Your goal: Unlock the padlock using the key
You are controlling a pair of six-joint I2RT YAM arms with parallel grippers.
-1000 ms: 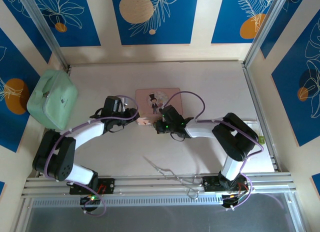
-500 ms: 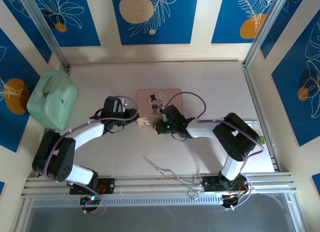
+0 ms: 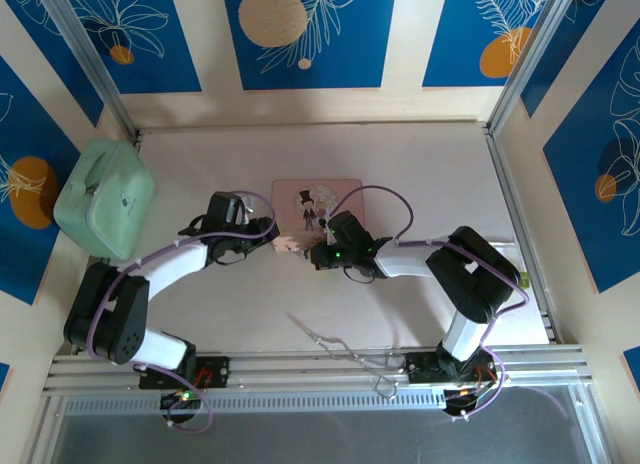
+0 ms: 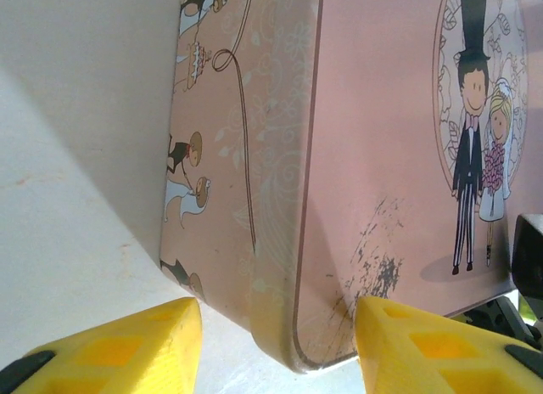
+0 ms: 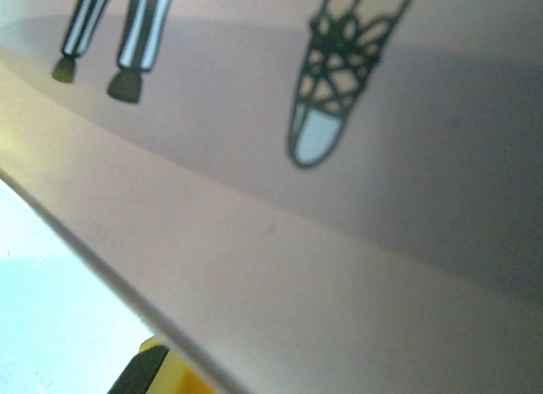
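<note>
Far left of desk [image 3: 430, 164], against the wall: green case [image 3: 104, 199], well apart from the rest.

Right of the case: left arm [image 3: 170, 259], stretched toward desk centre, with left tool [image 3: 287, 244] just beside the near left corner of pink tin [image 3: 318, 197]. In left wrist view: left tool [image 4: 276, 343] set wide, yellow fingers [image 4: 144, 339] well apart, nothing gripped. Seen in the gap: near corner of tin [image 4: 382, 156], lying flat, lid up, printed with a cartoon bride and groom, scuffed near the corner. Contact between fingers and tin: cannot tell.

Centre: tin flat on desk, both tools at its near edge. Padlock: too small to make out; place cannot be told.

Right of the left tool, near it, tip facing tip: right tool [image 3: 319, 254], with a green light on the wrist behind it. In right wrist view: tin [image 5: 339, 241] very close and blurred, one yellow finger [image 5: 161, 368] at the lower edge. Opening of right tool: cannot tell.

Near edge of desk, below the right tool: thin metal wire [image 3: 322, 336], well apart from both tools.

Far right: right arm [image 3: 470, 269], elbow bent.
</note>
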